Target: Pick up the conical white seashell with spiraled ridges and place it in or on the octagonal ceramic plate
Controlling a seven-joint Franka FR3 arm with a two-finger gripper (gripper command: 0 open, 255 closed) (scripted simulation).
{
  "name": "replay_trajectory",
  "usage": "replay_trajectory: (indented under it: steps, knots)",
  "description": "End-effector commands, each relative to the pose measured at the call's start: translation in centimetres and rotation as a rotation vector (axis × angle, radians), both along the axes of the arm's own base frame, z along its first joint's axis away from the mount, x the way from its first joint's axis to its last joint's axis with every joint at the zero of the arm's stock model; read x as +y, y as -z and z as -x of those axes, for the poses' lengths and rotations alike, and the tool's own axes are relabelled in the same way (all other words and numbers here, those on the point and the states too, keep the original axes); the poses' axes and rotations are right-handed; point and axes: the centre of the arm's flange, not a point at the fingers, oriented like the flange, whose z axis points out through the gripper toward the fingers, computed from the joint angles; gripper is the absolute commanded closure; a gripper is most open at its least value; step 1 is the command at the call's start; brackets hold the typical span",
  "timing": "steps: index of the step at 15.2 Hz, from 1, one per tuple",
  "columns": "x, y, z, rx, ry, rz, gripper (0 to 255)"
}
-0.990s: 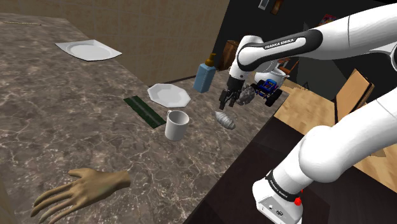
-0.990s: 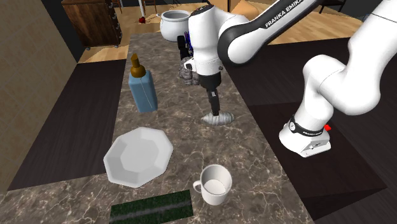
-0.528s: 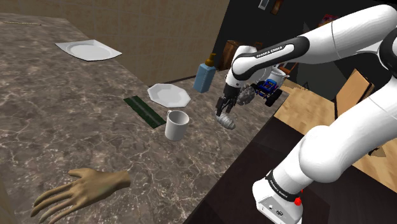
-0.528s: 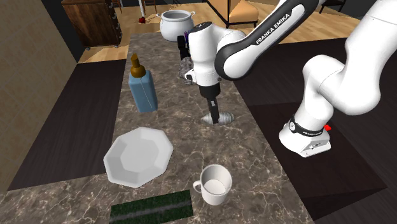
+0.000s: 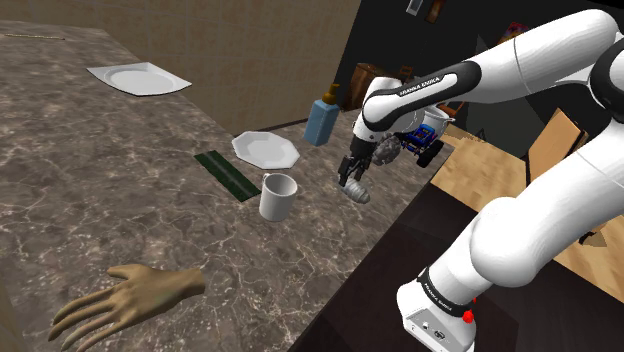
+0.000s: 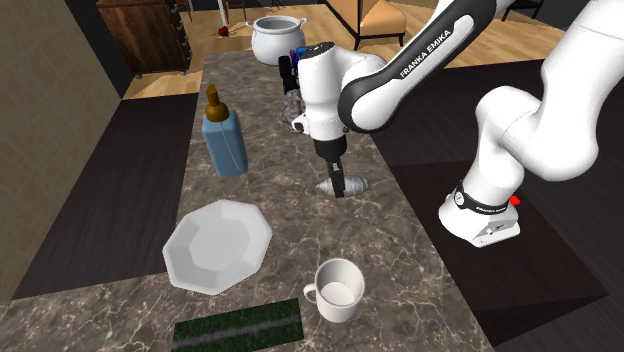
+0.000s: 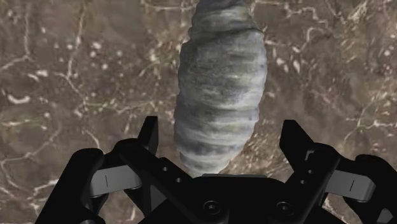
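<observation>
The seashell (image 7: 219,95) is a grey-white ridged cone lying on the brown marble counter. My gripper (image 7: 222,141) is low over it and open. One black finger stands on each side of the shell's wide end, and neither finger visibly touches it. In the shoulder view the gripper (image 5: 352,186) hides part of the shell (image 5: 360,194), near the counter's right edge. The white octagonal plate (image 5: 265,149) lies to the shell's left in that view. In the second exterior view the plate (image 6: 217,246) sits nearer the camera than the shell (image 6: 353,186) and the gripper (image 6: 338,186).
A blue bottle (image 5: 321,122) stands behind the plate. A white mug (image 5: 277,196) and a dark green mat (image 5: 228,175) lie beside it. A toy vehicle (image 5: 420,140) sits behind the arm. A model hand (image 5: 125,298) lies at the front and a square white plate (image 5: 137,77) far left.
The gripper has come down from above the shell until its fingers flank it. The jaws stayed open and the shell has not moved.
</observation>
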Motion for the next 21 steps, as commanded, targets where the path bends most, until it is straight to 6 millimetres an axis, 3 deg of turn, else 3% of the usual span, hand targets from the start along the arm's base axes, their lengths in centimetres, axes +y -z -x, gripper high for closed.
replay_trajectory:
  steps: [1, 2, 11, 21]
  knots:
    - [0.0, 0.0, 0.0, 0.0, 0.0, 0.0, 0]
    - [0.0, 0.0, 0.0, 0.0, 0.0, 0.0, 255]
    - [0.0, 0.0, 0.0, 0.0, 0.0, 0.0, 255]
    - [0.0, -5.3, 0.0, 0.0, 0.0, 0.0, 255]
